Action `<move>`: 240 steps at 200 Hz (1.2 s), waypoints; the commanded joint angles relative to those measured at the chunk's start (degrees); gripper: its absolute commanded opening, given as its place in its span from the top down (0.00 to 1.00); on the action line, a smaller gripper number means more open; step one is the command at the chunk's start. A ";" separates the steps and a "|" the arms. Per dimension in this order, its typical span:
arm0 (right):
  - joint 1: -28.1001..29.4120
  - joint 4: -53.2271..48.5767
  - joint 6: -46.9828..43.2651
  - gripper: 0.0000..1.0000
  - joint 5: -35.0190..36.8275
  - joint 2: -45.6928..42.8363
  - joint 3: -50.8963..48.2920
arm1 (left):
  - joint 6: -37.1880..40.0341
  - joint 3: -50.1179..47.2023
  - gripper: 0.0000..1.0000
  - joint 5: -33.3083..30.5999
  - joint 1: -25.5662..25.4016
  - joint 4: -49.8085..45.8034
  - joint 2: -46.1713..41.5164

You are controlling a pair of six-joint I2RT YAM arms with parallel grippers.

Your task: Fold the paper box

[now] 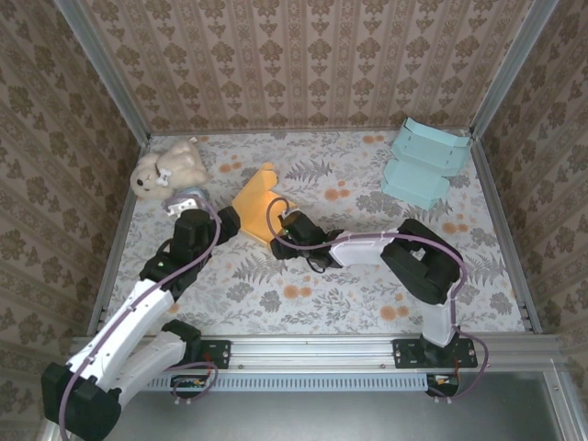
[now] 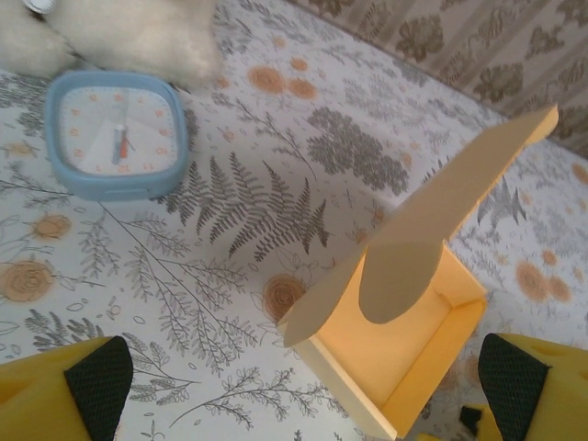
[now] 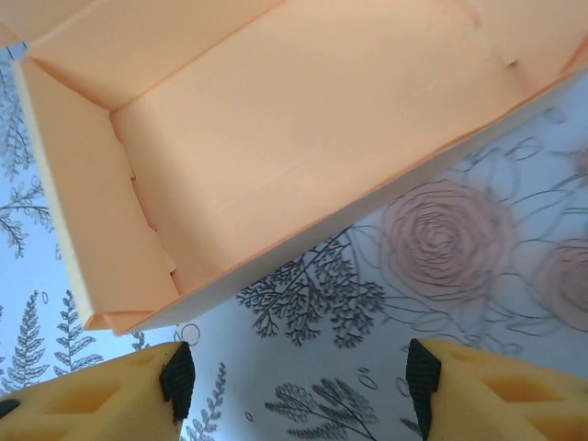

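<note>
Orange paper box (image 1: 256, 208) sits on floral tabletop (image 1: 248, 308), flap up; left pincer (image 2: 305, 378) gapes wide, right pincer (image 3: 300, 381) partly spread, both empty.

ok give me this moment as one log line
left gripper open, empty | right gripper open, empty | orange box between left fingers' line, lid flap raised, not closed

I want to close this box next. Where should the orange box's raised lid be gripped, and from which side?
Probably pinch the raised lid near its free upper edge, coming from the left with the open left gripper. It stands tilted above the box, thin, with both faces exposed.
</note>
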 commanded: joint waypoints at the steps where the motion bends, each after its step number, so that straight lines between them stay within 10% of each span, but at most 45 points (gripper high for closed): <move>1: -0.71 -1.30 -2.74 0.34 3.83 -5.43 -1.36 | 6.58 -1.10 0.00 5.77 0.10 7.92 2.36; 91: -2.76 -3.80 -6.20 0.34 3.61 -16.79 -7.84 | 27.64 3.45 0.13 7.57 -0.97 22.90 16.46; 240: -5.04 -5.92 -8.21 0.33 4.13 -26.86 -12.74 | 40.99 16.42 0.92 7.26 -4.13 20.50 33.08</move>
